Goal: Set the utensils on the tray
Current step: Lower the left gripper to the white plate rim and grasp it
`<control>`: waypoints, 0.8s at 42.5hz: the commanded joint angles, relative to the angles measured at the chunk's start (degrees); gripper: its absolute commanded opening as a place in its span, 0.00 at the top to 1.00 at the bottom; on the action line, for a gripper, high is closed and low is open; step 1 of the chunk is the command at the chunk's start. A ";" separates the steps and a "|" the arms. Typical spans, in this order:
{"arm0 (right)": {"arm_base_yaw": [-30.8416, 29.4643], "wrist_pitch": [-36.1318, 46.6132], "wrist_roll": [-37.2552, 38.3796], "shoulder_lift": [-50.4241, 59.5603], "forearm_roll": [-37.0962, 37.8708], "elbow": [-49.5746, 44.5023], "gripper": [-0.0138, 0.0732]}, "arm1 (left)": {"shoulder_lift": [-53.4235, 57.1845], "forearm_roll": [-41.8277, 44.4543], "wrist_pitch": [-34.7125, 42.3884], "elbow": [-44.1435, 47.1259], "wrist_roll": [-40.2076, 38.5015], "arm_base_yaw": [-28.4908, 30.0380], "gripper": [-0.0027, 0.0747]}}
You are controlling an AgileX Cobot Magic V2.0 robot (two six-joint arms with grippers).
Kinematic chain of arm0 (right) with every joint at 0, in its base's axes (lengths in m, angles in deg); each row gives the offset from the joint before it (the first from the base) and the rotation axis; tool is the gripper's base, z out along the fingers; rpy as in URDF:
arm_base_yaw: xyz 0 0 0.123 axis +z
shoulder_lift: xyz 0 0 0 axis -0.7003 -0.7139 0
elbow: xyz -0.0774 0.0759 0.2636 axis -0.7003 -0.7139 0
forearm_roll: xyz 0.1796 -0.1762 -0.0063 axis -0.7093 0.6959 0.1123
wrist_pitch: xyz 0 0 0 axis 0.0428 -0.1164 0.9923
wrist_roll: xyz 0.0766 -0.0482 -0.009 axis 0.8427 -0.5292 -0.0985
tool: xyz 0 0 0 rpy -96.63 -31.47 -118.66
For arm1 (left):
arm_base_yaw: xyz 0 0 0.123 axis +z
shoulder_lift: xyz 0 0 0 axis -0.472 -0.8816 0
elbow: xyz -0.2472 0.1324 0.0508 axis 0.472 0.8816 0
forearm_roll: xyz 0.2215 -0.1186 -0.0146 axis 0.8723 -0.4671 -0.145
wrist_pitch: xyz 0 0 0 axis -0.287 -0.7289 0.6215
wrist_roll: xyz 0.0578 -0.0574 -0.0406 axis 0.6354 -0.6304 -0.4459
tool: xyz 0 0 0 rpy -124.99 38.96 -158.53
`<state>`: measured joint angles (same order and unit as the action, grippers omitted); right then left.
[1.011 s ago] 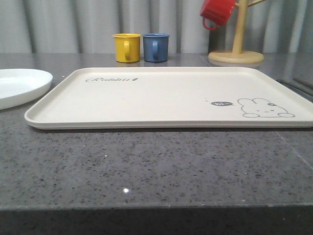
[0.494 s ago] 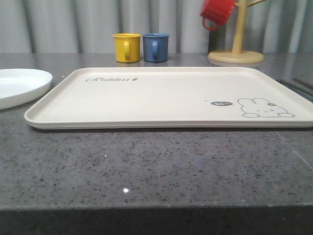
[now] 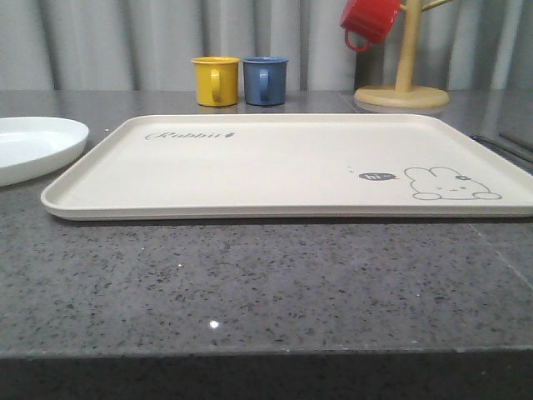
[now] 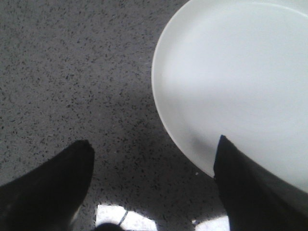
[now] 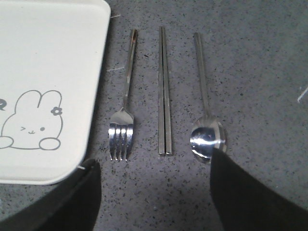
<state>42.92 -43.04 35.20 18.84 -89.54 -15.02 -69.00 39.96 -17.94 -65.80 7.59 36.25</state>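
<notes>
The cream tray [image 3: 283, 162] with its rabbit drawing lies bare across the middle of the counter. A round white plate [image 3: 29, 146] sits to its left. My left gripper [image 4: 154, 149] hangs open over the counter at the plate's [image 4: 240, 82] edge, holding nothing. In the right wrist view a metal fork [image 5: 124, 103], a pair of metal chopsticks [image 5: 164, 91] and a metal spoon [image 5: 205, 106] lie side by side on the counter beside the tray's [image 5: 48, 86] corner. My right gripper [image 5: 154, 166] stands open above the counter close to their near ends, empty.
At the back stand a yellow mug [image 3: 216, 81] and a blue mug [image 3: 266, 80]. A red mug [image 3: 371, 20] hangs on a wooden mug tree [image 3: 404, 79] at the back right. The speckled grey counter [image 3: 266, 283] stretches in front of the tray.
</notes>
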 commanded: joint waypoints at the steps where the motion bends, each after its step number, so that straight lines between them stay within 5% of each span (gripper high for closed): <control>1: -0.28 3.94 -0.22 -0.19 0.57 1.62 0.26 | -1.76 -8.82 2.02 -3.32 6.71 2.99 0.30; 9: -0.28 3.94 -0.22 -0.19 0.57 1.62 0.26 | -7.57 -23.76 2.51 -5.26 17.73 6.59 0.30; 25: -0.28 3.94 -0.22 -0.19 0.57 1.62 0.26 | -15.73 -27.82 3.98 -8.02 18.86 6.42 0.31; 34: -0.28 3.88 -0.22 -0.19 0.57 1.62 0.26 | -16.48 -27.82 3.30 -8.02 18.95 6.42 0.62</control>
<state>42.92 -43.04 35.20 18.84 -89.54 -15.02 -87.31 13.90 -15.97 -72.02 26.40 42.68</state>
